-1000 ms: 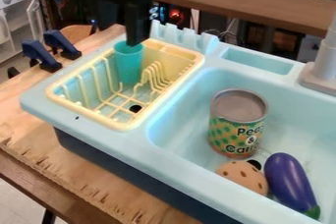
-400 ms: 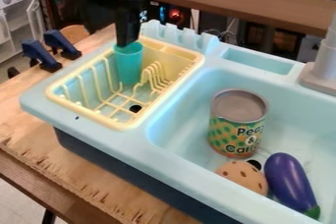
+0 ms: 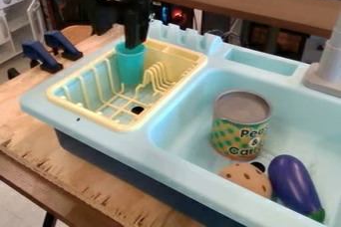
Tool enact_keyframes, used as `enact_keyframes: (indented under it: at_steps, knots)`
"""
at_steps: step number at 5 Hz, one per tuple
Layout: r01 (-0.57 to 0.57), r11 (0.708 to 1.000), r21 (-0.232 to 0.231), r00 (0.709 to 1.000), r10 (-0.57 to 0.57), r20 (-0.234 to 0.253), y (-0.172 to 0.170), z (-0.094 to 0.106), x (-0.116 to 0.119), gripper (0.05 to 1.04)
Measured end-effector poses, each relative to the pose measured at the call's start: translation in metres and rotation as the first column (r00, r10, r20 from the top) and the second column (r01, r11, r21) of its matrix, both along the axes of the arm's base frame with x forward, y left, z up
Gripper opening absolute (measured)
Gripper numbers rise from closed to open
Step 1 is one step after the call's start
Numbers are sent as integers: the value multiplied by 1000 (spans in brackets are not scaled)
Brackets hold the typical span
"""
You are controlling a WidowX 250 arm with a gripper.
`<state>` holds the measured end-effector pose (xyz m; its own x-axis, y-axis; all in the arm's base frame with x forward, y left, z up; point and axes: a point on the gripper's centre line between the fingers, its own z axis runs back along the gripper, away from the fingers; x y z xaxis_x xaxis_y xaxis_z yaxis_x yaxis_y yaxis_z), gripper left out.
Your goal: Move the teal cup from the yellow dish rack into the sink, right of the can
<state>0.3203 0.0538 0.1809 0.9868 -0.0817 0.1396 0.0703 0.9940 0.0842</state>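
Inside rack (image 3: 170, 50) | teal cup (image 3: 131, 66); jaws @ rim | sink (image 3: 193, 89): can (image 3: 241, 124), eggplant (image 3: 293, 183)

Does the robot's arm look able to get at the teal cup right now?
Probably yes: its gripper hangs at the rim of the cup, which stands upright in the open-topped rack, with nothing seen in the way.

The gripper (image 3: 120, 41) hides part of the teal cup (image 3: 130, 67).
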Motion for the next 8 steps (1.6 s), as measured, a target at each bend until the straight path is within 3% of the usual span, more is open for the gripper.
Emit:
enact_keyframes:
  at_steps: [3,5,8]
  knots:
    - [-4,1000,2,1000,4,-18,-7,-8,20,1006]
    - [19,1000,15,1000,-18,-23,-23,-7,22,1006]
    - [-9,1000,21,998,10,-55,-22,-16,23,1006]
